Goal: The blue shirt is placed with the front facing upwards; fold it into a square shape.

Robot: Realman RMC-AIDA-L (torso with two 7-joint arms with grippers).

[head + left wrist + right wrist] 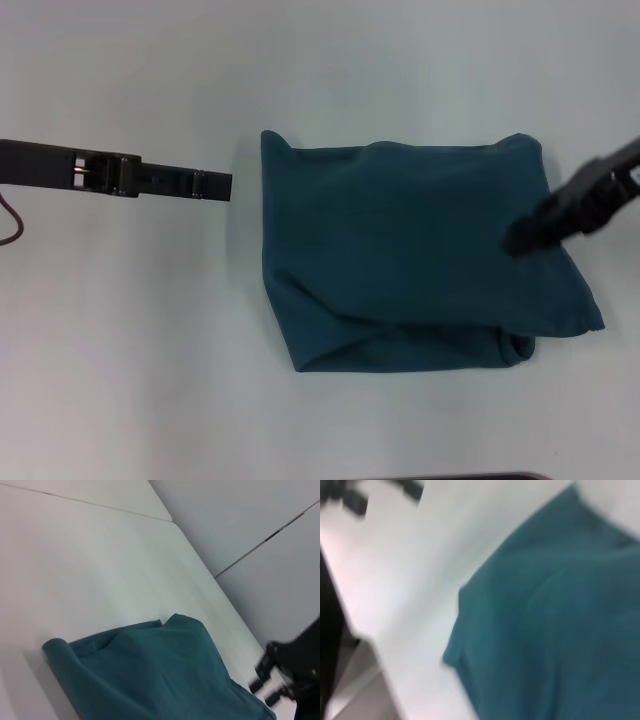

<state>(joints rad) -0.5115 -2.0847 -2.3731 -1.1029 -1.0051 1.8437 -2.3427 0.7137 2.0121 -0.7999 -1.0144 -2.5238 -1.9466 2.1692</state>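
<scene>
One blue shirt point(410, 250) and two end effectors show in the head view, all over a plain white surface point(120, 350). The shirt is folded into a rough square, plain teal side up, lying a little right of the frame's centre; its lower edge is uneven, with a fold of cloth bulging out at the lower right corner and a rolled edge along the left side.

Left end effector point(222, 185) reaches in from the left edge of the frame at mid-height, its tip just beside the shirt's upper left edge but apart from it, over bare surface; its fingers are wide open, holding nothing.

Right end effector point(520, 238) comes in from the right edge, its dark tip over the right part of the shirt; whether it touches or grips the cloth, or how its fingers stand, cannot be told.

From the left wrist view the shirt point(155, 675) fills the lower part, with the right end effector point(270, 682) at its far side
</scene>
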